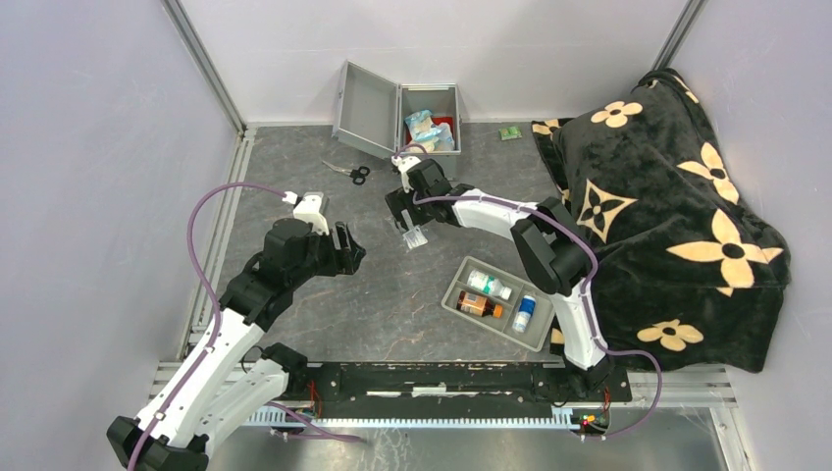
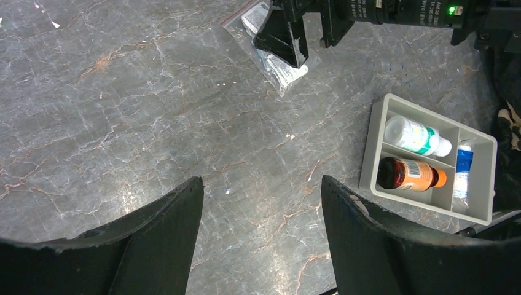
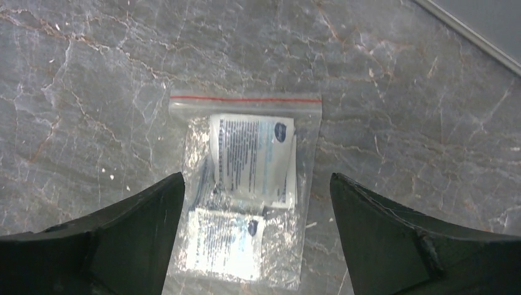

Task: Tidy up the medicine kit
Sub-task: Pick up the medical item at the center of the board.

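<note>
The medicine kit [image 1: 365, 110], a silver-grey metal case, stands at the back of the table with its lid open and several packets inside. A clear zip bag [image 3: 246, 190] of white sachets lies flat on the table. My right gripper [image 3: 257, 177] hovers over it, open, with a finger on either side and neither touching it. From above, the bag [image 1: 415, 237] shows just under the right gripper [image 1: 407, 221]. My left gripper [image 2: 262, 179] is open over bare table with nothing between its fingers. In the top view the left gripper [image 1: 351, 250] is left of the bag.
A grey divided tray [image 1: 453, 294] holding a white bottle, a brown bottle and a small blue-and-white tube sits front right. Scissors [image 1: 348, 172] lie near the case. A small green packet [image 1: 508, 132] lies at the back. A black flowered blanket [image 1: 667, 196] covers a bulky thing on the right.
</note>
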You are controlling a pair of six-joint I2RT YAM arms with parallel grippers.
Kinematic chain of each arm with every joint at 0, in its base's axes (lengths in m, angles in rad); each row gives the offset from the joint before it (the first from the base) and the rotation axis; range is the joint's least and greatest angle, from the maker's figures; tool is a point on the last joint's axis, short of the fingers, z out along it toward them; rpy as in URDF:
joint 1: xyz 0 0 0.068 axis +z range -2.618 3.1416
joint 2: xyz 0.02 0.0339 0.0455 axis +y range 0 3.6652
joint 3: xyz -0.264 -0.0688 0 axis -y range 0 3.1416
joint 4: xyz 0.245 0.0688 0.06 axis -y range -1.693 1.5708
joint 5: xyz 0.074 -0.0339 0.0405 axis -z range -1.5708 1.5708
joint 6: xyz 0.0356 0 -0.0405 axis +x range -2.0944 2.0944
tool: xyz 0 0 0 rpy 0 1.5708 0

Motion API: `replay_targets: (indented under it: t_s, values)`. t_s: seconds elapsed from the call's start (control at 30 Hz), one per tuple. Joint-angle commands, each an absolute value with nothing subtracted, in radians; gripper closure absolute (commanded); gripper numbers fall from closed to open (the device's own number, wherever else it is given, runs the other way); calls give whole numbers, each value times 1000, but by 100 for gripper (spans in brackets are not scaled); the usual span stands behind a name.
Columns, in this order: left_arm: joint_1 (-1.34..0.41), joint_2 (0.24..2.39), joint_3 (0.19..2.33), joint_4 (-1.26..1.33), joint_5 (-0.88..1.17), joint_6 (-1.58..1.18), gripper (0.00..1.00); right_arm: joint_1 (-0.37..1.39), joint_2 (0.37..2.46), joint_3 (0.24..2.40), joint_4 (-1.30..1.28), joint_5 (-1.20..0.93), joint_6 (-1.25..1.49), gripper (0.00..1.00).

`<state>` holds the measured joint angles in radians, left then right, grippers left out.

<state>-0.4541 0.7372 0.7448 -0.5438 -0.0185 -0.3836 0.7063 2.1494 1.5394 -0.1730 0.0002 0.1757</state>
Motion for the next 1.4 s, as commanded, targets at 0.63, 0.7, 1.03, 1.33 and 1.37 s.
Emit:
replay_targets:
  t_s: [0.63,0.7,1.03,1.33,1.37]
  values:
    - [-454,743,750,-524,-39,-356,23,724,2194,1604,-186,3,143,41]
    - [-454,740,752,-527,-45,-357,23,722,2180,1584,-159,-47,145,49]
    - [-455,735,752,-528,-50,-359,23,721,2089,1548,-121,-57,146,64]
    - [-454,735,752,-528,-51,-359,23,684,1958,1553,-95,-103,173,66]
    - [-455,735,753,-529,-51,-359,23,675,1948,1559,-91,-103,173,67]
